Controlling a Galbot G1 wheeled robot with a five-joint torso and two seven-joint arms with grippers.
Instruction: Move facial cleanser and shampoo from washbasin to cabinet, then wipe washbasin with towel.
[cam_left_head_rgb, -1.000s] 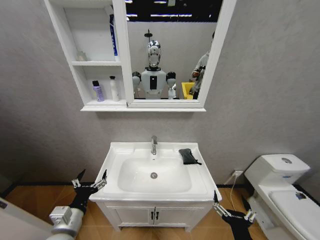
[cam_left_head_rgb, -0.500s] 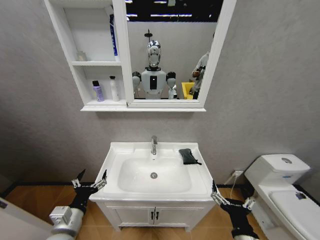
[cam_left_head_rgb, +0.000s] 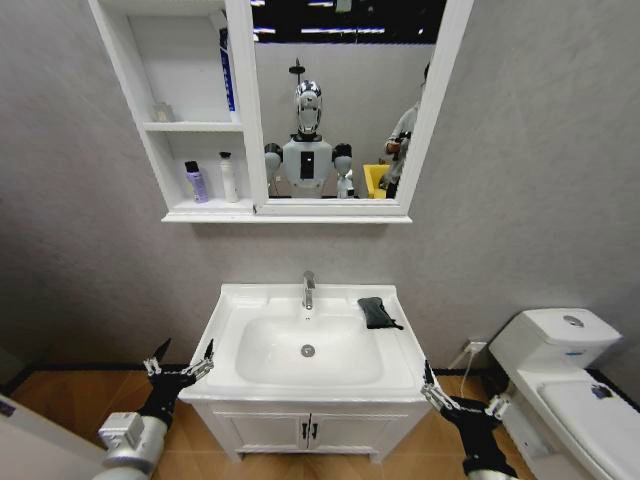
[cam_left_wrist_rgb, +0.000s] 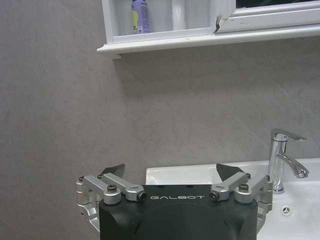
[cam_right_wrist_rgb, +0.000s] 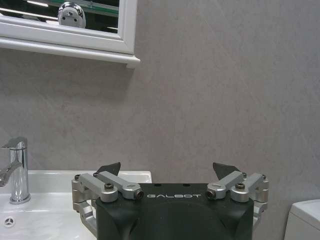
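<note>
White ceramic fills the middle of the head view: the washbasin (cam_left_head_rgb: 318, 345) sits in the lower centre of the frame with its chrome tap (cam_left_head_rgb: 308, 290) at the back edge and no bottles left on its rim. Up in the upper left of the frame, the cabinet (cam_left_head_rgb: 190, 120) holds a purple bottle (cam_left_head_rgb: 195, 183) and a white bottle (cam_left_head_rgb: 229, 177) side by side on its lower shelf, just beside the mirror (cam_left_head_rgb: 340, 100), so the moving of the facial cleanser and shampoo looks done as far as these pictures tell. What seems left is the wiping. The towel (cam_left_head_rgb: 376, 312) lies untouched on the back right corner of the washbasin rim, right of the tap and clear of the bowl; it is a small dark grey-black cloth, crumpled into a soft lump with one corner trailing toward the right edge. The left gripper (cam_left_head_rgb: 180, 366) hangs low at the lower left of the frame, beside the washbasin's front left corner, fingers spread apart and holding nothing. The right gripper (cam_left_head_rgb: 460, 404) sits at the lower right, near the front right corner, likewise spread wide and empty, well apart from the towel.
</note>
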